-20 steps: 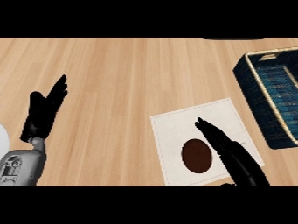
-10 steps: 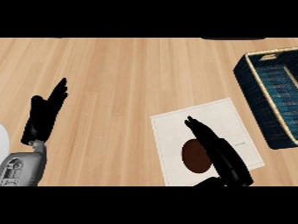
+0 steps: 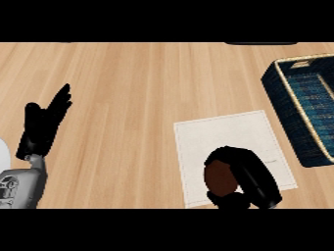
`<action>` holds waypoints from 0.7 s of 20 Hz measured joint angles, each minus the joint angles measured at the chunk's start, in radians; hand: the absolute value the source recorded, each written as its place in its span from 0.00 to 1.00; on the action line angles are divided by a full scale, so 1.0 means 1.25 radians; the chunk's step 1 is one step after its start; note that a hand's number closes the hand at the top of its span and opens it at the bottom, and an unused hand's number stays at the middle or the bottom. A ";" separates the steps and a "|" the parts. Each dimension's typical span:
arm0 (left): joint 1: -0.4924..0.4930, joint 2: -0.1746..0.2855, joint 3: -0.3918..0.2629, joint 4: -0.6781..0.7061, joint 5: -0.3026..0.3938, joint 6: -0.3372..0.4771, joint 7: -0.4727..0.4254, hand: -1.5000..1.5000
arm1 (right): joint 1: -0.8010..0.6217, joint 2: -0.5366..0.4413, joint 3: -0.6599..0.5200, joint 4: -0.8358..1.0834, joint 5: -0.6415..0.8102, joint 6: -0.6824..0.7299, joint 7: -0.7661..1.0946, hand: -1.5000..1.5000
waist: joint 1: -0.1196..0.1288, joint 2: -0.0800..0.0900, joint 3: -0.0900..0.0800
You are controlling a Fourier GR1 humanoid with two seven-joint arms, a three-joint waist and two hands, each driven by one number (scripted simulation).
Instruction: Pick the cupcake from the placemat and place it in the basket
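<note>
From the head view, we see the right hand (image 3: 257, 177) low on the white rectangular cloth placemat (image 3: 227, 139), its fingers curled over and round the dark brown round cupcake (image 3: 219, 176), with the thumb tucked under its near side. The cupcake sits at the placemat's near edge, and we cannot tell whether it has left the cloth yet. The dark blue woven basket with a tan rim (image 3: 283, 100) lies to the right and further up the light wooden tabletop (image 3: 140, 88), just beside the placemat's right edge. The left hand (image 3: 45, 122) rests open at the view's left, fingers straight and pointing up.

We judge the grasp to be closing or just closed. The cupcake shows mostly on the hand's left side, so it could slip out that way as the hand rises. On the way across, a low carry could catch the basket's near wall and shove it.
</note>
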 measured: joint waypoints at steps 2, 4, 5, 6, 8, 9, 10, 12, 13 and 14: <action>0.000 -0.004 0.002 0.021 -0.007 0.004 -0.021 0.50 | 0.008 0.000 0.011 0.012 0.027 -0.038 -0.025 1.00 | -0.001 -0.001 -0.001; -0.004 -0.011 -0.001 0.030 -0.012 0.009 -0.024 0.50 | -0.004 0.005 0.022 0.009 0.060 -0.040 -0.003 1.00 | -0.002 -0.001 -0.001; -0.012 -0.013 -0.002 0.034 -0.014 0.010 -0.021 0.50 | -0.020 0.005 0.024 0.014 0.083 -0.028 0.025 1.00 | -0.001 -0.002 -0.002; -0.014 -0.016 -0.006 0.033 -0.016 0.011 -0.019 0.50 | -0.045 0.004 0.022 0.014 0.105 -0.001 0.067 1.00 | 0.001 -0.001 -0.002; -0.016 -0.019 -0.012 0.033 -0.018 0.010 -0.018 0.50 | -0.094 0.010 0.027 0.026 0.158 0.053 0.161 1.00 | 0.007 -0.002 -0.003; -0.017 -0.022 -0.016 0.031 -0.020 0.011 -0.015 0.50 | -0.119 0.009 0.027 0.032 0.183 0.088 0.207 1.00 | 0.010 -0.002 -0.004; -0.019 -0.024 -0.018 0.032 -0.023 0.012 -0.015 0.50 | -0.152 0.013 0.027 0.042 0.207 0.123 0.252 1.00 | 0.013 -0.001 -0.004; -0.017 -0.026 -0.022 0.027 -0.024 0.011 -0.012 0.50 | -0.217 0.031 0.035 0.068 0.252 0.181 0.331 1.00 | 0.016 0.000 -0.003; -0.019 -0.024 -0.018 0.030 -0.021 0.009 -0.013 0.50 | -0.252 0.043 0.039 0.074 0.270 0.214 0.365 1.00 | 0.015 0.001 -0.002; -0.018 -0.026 -0.022 0.022 -0.023 0.010 -0.008 0.50 | -0.284 0.054 0.040 0.081 0.283 0.237 0.389 1.00 | 0.015 0.001 -0.002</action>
